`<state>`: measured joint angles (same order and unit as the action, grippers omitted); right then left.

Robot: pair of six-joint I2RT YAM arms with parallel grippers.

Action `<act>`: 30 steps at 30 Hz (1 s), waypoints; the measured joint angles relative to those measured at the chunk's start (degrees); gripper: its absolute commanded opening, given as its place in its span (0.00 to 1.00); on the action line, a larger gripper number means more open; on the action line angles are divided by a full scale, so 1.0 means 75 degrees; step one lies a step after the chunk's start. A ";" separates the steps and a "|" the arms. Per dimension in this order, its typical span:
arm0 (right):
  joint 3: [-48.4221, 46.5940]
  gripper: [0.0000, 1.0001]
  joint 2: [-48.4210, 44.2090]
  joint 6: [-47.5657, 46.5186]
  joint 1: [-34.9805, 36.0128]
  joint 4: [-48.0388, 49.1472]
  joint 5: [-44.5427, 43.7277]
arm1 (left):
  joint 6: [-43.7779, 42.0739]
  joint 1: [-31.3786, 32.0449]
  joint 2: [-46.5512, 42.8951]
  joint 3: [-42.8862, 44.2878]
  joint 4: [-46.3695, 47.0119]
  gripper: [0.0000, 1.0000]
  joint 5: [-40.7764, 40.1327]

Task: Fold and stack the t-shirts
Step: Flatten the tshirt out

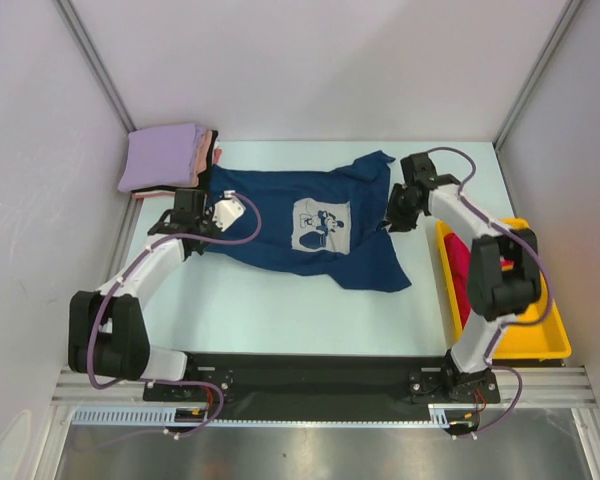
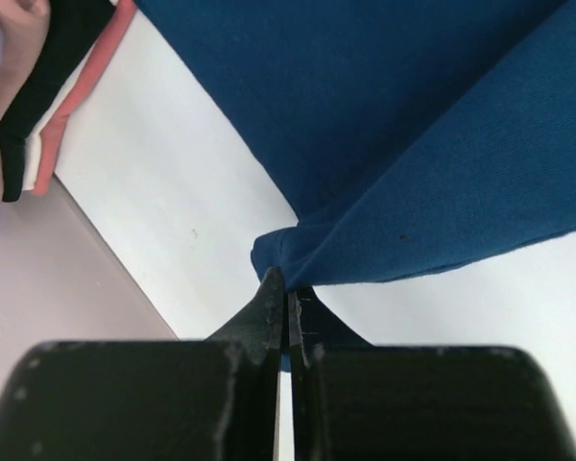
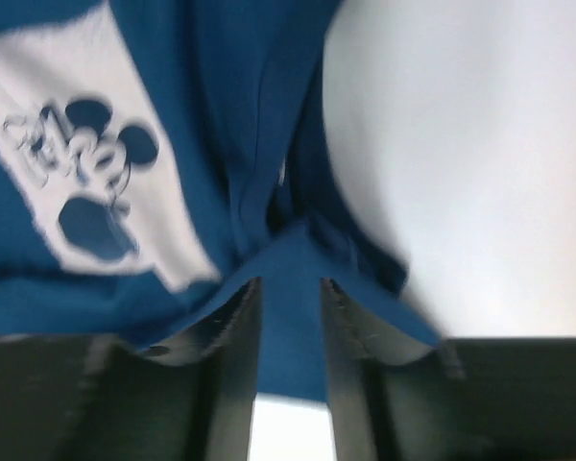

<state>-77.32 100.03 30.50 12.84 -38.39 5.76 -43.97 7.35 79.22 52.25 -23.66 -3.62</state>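
The navy t-shirt [image 1: 300, 215] with a white cartoon-mouse print [image 1: 320, 225] lies spread and rumpled in the middle of the table. My left gripper [image 1: 198, 228] is shut on its left edge; in the left wrist view the jaws [image 2: 288, 293] pinch a bunched corner of navy cloth [image 2: 413, 144]. My right gripper [image 1: 387, 222] is at the shirt's right edge; in the right wrist view, which is blurred, navy cloth [image 3: 293, 288] fills the gap between the fingers [image 3: 235, 336] and the print [image 3: 86, 173] shows to the left. A folded stack with a lavender shirt [image 1: 162, 155] on top sits back left.
Pink and black shirts show under the lavender one at the stack's edge [image 2: 48, 86]. A yellow tray [image 1: 535, 340] holding a crimson shirt [image 1: 462, 275] stands along the right side. Enclosure walls stand to the left, right and back.
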 measured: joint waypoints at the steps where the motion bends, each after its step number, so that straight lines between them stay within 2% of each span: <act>1: -0.0254 0.42 0.0356 -0.0131 -0.0047 0.0061 0.0020 | 0.0006 0.0000 0.0026 0.0000 0.0000 0.00 0.0026; 3: -0.0624 0.45 0.0854 -0.0449 -0.0207 0.0114 -0.0015 | 0.0029 0.0000 0.0085 0.0000 -0.0006 0.00 0.0079; 4: -0.0653 0.49 0.0935 -0.0557 -0.0300 0.0134 -0.0061 | 0.0044 0.0000 0.0099 0.0000 -0.0006 0.00 0.0102; 6: -0.0498 0.51 0.0851 -0.0801 -0.0513 0.0064 -0.0230 | 0.0061 0.0000 0.0105 0.0000 -0.0003 0.00 0.0114; 10: 0.0828 0.51 -0.0245 -0.1023 -0.0717 -0.0050 -0.0545 | 0.0076 0.0000 0.0105 0.0000 -0.0003 0.00 0.0114; 13: 0.1903 0.52 -0.1265 -0.1020 -0.0481 -0.0230 -0.0734 | 0.0140 0.0000 0.0105 0.0000 -0.0006 0.00 0.0117; 16: 0.2579 0.52 -0.1731 -0.1011 -0.0160 -0.0204 -0.0793 | 0.0210 0.0000 0.0105 0.0000 -0.0032 0.00 0.0137; 24: 0.3197 0.51 -0.1192 -0.0962 0.0137 0.0309 -0.1014 | 0.0256 0.0000 0.0087 0.0000 -0.0254 0.00 0.0160; 25: 0.3197 0.49 -0.1070 -0.0965 0.0195 0.0420 -0.1058 | 0.0256 0.0000 0.0079 0.0000 -0.0283 0.00 0.0163; 27: 0.3165 0.36 -0.0898 -0.0994 0.0291 0.0516 -0.1125 | 0.0259 0.0000 0.0058 0.0000 -0.0326 0.00 0.0169; 28: 0.3168 0.20 -0.0898 -0.1014 0.0326 0.0609 -0.1128 | 0.0256 0.0000 0.0050 0.0000 -0.0344 0.00 0.0169; 29: 0.3177 0.10 -0.0892 -0.1020 0.0364 0.0691 -0.1137 | 0.0259 0.0000 0.0029 0.0000 -0.0370 0.00 0.0172; 30: 0.3197 0.10 -0.0892 -0.1026 0.0382 0.0746 -0.1122 | 0.0259 0.0000 0.0020 0.0000 -0.0376 0.00 0.0172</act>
<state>-53.34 93.34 22.81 15.70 -32.80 -2.66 -42.02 7.35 79.37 52.25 -26.48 -2.33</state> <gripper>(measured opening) 0.204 0.012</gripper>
